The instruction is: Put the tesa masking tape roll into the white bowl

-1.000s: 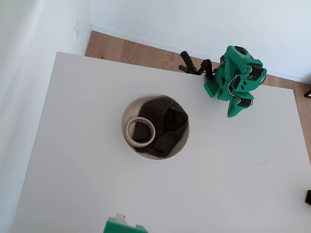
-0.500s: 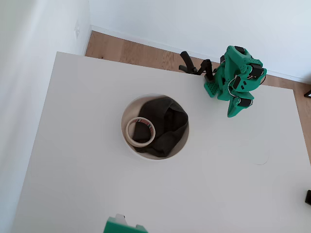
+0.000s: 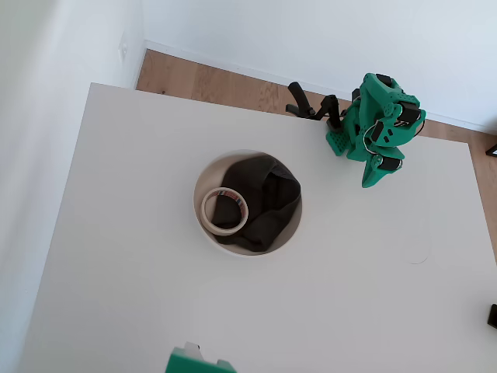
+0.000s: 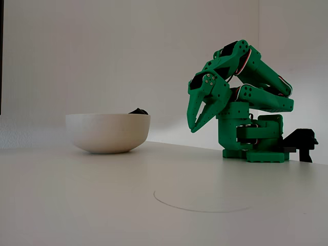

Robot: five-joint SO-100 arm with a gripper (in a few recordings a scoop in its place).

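One tape roll (image 3: 225,210) flat in white bowl (image 3: 203,182).

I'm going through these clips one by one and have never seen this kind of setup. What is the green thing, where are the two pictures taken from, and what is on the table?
The green thing is a small robot arm, bolted at the far edge of a white table. At its tip is a two-finger claw for picking things up. Here the arm is folded back on itself near its base, and the claw hangs tip down above the table with nothing in it. Its fingers meet at the tips, so it looks shut.

One picture comes from a camera looking straight down; the other from a camera standing low at table level, looking sideways.

On the table stands a white bowl. From above you can see a dark cloth inside it, and the tape roll lying flat on top of the cloth. From the side only the bowl and a bit of cloth show.
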